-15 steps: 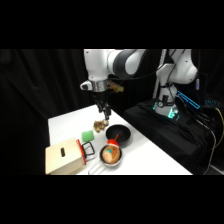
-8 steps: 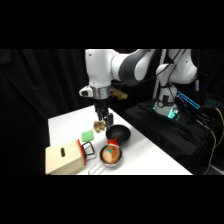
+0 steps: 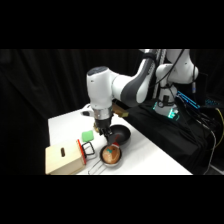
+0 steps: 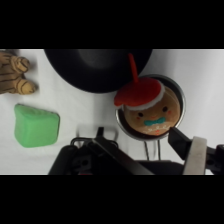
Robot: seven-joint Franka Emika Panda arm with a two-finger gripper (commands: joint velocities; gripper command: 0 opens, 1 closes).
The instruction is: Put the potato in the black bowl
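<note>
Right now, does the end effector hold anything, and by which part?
Nothing visible is held. The end effector hangs empty above the metal bowl.

A metal bowl [image 4: 176, 102] on a white table [image 3: 62, 125] holds a gingerbread-man toy [image 4: 150, 109] with a red cap and teal moustache. Beside it lies a green block [image 4: 35, 125], and a tan knobbly cluster [image 4: 15, 74] sits at the wrist view's left edge. In the side view, a wooden box [image 3: 61, 159] stands at the table's near corner, a red-and-black wire item [image 3: 85, 148] against it.
</note>
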